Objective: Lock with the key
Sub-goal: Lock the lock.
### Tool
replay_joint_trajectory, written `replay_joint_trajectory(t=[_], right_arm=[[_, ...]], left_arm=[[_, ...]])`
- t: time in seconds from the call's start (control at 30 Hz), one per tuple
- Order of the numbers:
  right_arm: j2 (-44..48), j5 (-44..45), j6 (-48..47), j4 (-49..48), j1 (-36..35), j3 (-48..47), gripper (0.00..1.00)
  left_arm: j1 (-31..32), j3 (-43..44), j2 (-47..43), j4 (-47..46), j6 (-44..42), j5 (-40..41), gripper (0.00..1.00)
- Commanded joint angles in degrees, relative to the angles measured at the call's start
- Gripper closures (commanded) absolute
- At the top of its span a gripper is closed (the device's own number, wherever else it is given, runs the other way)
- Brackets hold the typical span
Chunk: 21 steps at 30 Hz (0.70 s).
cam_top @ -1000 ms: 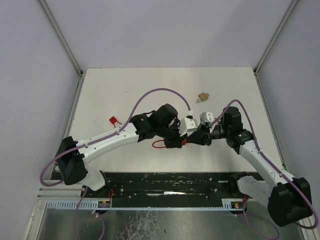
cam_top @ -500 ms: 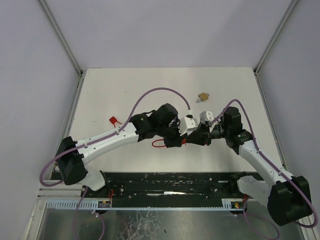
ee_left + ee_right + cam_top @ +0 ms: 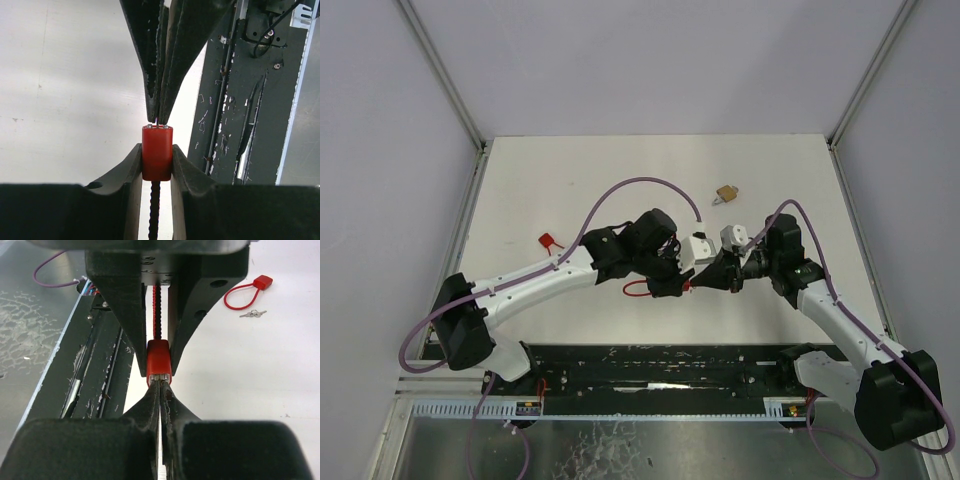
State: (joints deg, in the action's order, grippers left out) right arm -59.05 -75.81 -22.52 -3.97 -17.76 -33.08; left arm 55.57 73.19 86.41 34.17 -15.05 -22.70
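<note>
A red lock body (image 3: 157, 159) with its ribbed red cable (image 3: 154, 210) is clamped between the fingers of my left gripper (image 3: 157, 150), held above the table. My right gripper (image 3: 160, 382) faces it head-on, jaws pressed together, tips touching the lock's metal end face (image 3: 159, 376). A thin metal sliver, the key (image 3: 156, 121), pokes out from between those tips into the lock. In the top view both grippers meet at the table's middle front, left gripper (image 3: 680, 283) against right gripper (image 3: 700, 283), with the cable looping out (image 3: 638, 289) to the left.
A second red cable lock (image 3: 263, 281) lies on the table with small keys (image 3: 253, 313) beside it; in the top view this lock (image 3: 550, 241) is at the left. A brass padlock (image 3: 725, 193) lies farther back. The black base rail (image 3: 660, 365) runs along the near edge.
The right gripper's jaws have closed fully at the lock's end face. Both arms and the lock stay almost where they were.
</note>
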Motion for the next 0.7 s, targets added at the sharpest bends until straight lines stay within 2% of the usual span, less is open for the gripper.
replay_joint_trajectory(t=[0.0,0.03,0.13,0.27,0.5,0.67], right_arm=[[0.4,-3.2,-11.3,9.6,-0.1,-1.7,1.0],[0.5,-2.6,-14.3,12.0,-0.1,-2.1,0.96],[0.6,-2.5,-15.1,12.3,0.0,-1.8,0.83],[0.4,-3.8,-13.9,11.4,-0.1,-1.6,0.83],[0.5,-2.3,-9.2,6.6,-0.1,-0.3,0.7],[0.9,1.2,-2.7,0.3,-0.1,1.0,0.67]], left_arm=[[0.3,2.6,-1.5,-2.2,-0.4,-0.1,1.0],[0.4,2.6,-1.4,-2.1,-0.6,-0.7,1.0],[0.4,2.8,-1.0,-2.1,-0.7,-2.2,1.0],[0.4,2.9,-0.8,-2.2,-0.8,-2.8,1.0],[0.4,2.8,-1.0,-2.7,-0.2,-2.1,1.0],[0.3,2.5,-0.6,-3.4,1.8,-1.4,1.0]])
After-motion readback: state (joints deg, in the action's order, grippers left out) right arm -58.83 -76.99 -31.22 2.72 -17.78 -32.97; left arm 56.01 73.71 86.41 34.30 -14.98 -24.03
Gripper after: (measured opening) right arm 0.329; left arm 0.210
